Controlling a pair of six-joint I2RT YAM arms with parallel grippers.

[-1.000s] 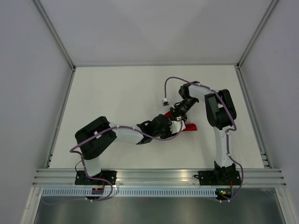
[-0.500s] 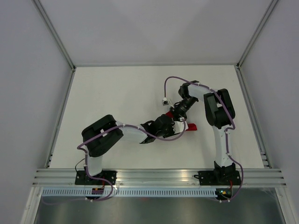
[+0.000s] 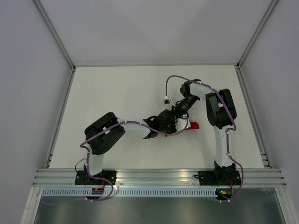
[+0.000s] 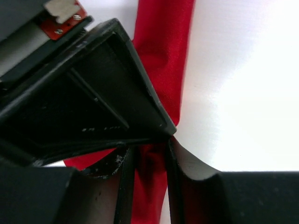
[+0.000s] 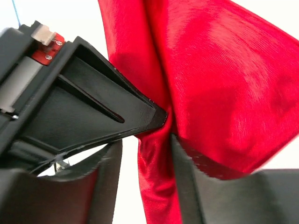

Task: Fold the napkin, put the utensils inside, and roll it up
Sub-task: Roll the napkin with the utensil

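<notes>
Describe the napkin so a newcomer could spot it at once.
On the white table, look right of centre, where the left gripper and right gripper meet. The napkin is the deep-red cloth bunched between them, its red standing out against the black-and-white arms.

The napkin is a plain deep-red cloth with a soft sheen, gathered into a narrow bundle on the white surface, right of the middle. From above only a short red end shows. Close up, it is a slim creased strip pinched between the left fingers, and it fans out in lengthwise folds beyond the right fingers
</notes>
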